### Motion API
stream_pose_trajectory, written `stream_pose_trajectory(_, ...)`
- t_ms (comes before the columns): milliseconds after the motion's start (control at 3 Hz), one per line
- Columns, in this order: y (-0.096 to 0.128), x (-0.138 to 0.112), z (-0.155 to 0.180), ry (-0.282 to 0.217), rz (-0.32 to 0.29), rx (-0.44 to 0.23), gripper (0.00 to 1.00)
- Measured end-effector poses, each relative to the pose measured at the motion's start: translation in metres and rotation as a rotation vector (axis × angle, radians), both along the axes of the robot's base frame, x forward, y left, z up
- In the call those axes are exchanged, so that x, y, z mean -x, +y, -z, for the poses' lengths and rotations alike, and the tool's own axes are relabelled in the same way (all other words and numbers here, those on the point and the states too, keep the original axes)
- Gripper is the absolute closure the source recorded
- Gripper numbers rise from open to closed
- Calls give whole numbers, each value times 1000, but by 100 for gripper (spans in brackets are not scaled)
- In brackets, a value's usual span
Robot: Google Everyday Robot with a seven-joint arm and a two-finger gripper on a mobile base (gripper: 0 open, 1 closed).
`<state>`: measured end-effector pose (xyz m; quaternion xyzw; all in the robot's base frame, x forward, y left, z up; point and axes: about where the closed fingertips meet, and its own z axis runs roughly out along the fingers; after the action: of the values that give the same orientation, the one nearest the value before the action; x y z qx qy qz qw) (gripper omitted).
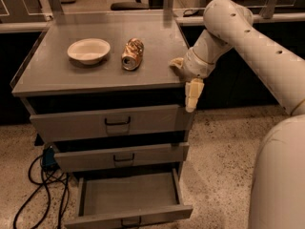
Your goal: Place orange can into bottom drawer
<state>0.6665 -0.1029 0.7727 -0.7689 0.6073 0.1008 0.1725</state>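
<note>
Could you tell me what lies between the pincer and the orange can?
Camera view: only bare grey cabinet top separates the dented orange-gold metal can from the pincer at its front-right corner.

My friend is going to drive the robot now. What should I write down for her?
Gripper: holding nothing, at the right front corner of the grey cabinet top, apart from the can.
Dented orange-gold metal can: lying on its side on the cabinet top, just right of the round white bowl.
Lowest grey drawer: pulled open, nothing seen inside.
Done: drawer open.
Left: grasp the can, lower it into the drawer, release.
</note>
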Motion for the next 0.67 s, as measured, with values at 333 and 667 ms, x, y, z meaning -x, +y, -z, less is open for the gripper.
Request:
stream_pose_trajectory(333,1,0,-1,0,0,0,0)
stream_pose_trajectory(667,26,-15,-25,-9,-39,12,0)
